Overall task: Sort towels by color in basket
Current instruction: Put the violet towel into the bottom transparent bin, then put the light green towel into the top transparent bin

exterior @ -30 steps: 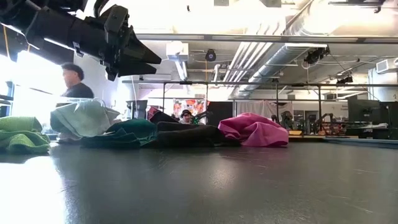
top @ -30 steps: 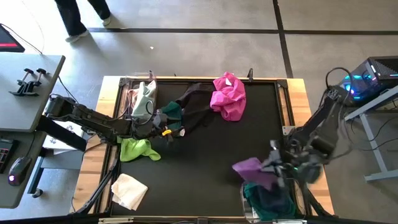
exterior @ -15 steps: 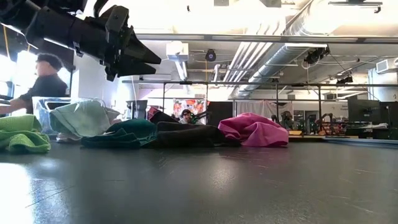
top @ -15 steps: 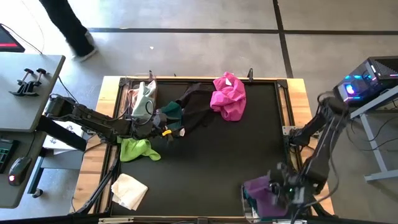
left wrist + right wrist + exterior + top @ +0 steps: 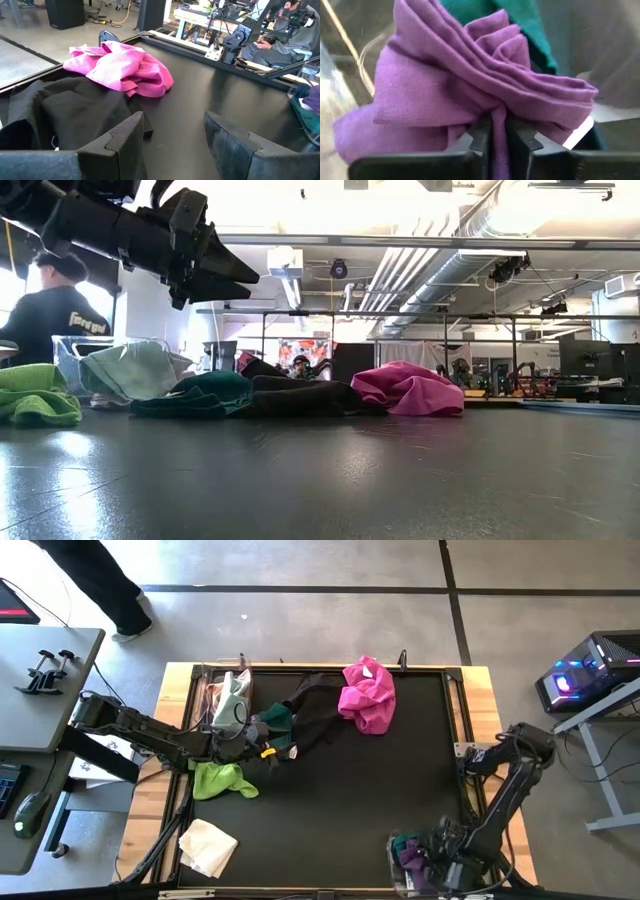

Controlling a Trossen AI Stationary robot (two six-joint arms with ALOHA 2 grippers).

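your right end effector (image 5: 428,862) is down in the clear bin (image 5: 395,875) at the near right corner of the black surface (image 5: 340,795), far from the magenta towel (image 5: 366,692) and on the opposite side of the mat from it. in its wrist view the two fingers (image 5: 480,135) stand nearly together with a fold of the purple towel (image 5: 470,95) pinched in the narrow gap between them, so it is grasping the purple towel. that towel sits bunched on top of a teal towel (image 5: 520,20) already lying in the bin.

your left end effector (image 5: 262,750) waits to the left of the magenta towel, hanging above the surface with its fingers (image 5: 115,145) spread wide and nothing between them. just under and ahead of it lies a black towel (image 5: 315,705), which reaches right up to the magenta towel and touches it. a dark teal towel (image 5: 278,720) lies on the black towel's left end. left of that, a pale mint towel (image 5: 232,695) hangs in a second clear bin (image 5: 205,690) at the far left of the surface. a lime towel (image 5: 220,780) lies nearer you than the left end effector, well left of the magenta towel. a cream towel (image 5: 208,845) lies at the near left corner, on the black mat just inside its left edge.

a person (image 5: 50,315) stands in the room beyond the left side of the surface.
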